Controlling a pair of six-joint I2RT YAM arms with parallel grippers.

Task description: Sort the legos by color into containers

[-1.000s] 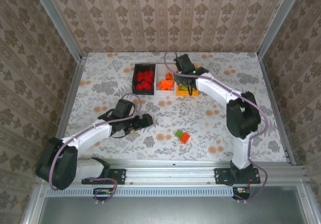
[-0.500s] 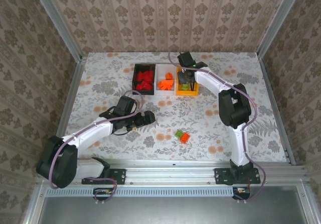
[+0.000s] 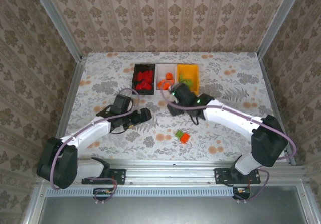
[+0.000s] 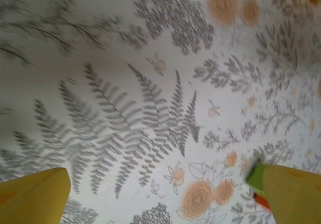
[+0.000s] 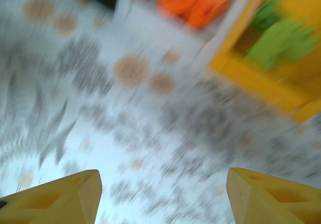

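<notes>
Sorting station, late stage. Containers: black bin (image 3: 134, 76), white bin (image 3: 166, 68) and yellow-orange bin (image 3: 190, 72), in a touching row at upper centre of the overhead view. Contents: red bricks (image 3: 144, 79) in the black bin, orange bricks (image 3: 165, 84) in the white bin, light green bricks (image 5: 278, 38) in the yellow-orange bin. Unsorted stock: one loose green brick (image 3: 178, 133) and one loose orange brick (image 3: 185, 137), side by side and touching on the floral table (image 3: 225, 88), lower centre of the overhead view, well apart from the bins. Right gripper (image 3: 173, 104): just below the white and yellow-orange bins; its wrist view, heavily blurred, shows both fingers (image 5: 55, 199) spread with nothing between them. Left gripper (image 3: 145, 115): left of centre, low over the table, fingers (image 4: 32, 196) wide apart and empty; the green brick sits beside its right-hand finger at the lower right of that wrist view, outside the gap. Step in hand, as judged: between placements, both arms unloaded, two pieces left. Next move calls for one gripper to centre over a single loose brick, approaching so that the neighbour is not pinched along with it, then carrying green to the yellow-orange bin or orange to the white bin.
</notes>
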